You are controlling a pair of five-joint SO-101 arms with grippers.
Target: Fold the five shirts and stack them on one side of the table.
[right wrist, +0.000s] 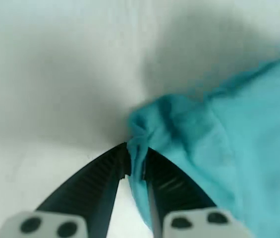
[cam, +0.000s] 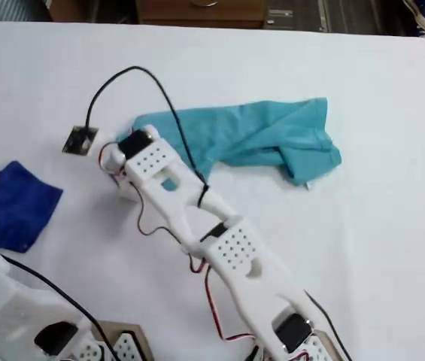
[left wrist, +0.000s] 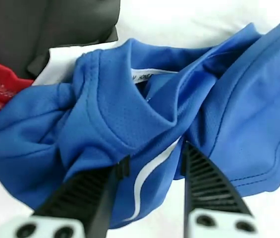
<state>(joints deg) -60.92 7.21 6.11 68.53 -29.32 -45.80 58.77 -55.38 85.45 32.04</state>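
Two pincers busy: right pincer [right wrist: 136, 159] clamped the teal shirt [cam: 250, 135] by its edge, probably to spread it; left pincer [left wrist: 152, 161] stood wide over the crumpled blue shirt [left wrist: 125, 109].

White table [cam: 393, 248], crumpled teal shirt [cam: 265, 135] near its middle, blue shirt [cam: 13, 204] at 1 edge, small dark square [cam: 81, 140] between

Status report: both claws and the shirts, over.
Right claw shut on teal shirt edge. Left claw open over crumpled blue shirt. Black cable crosses the teal shirt in the high view.
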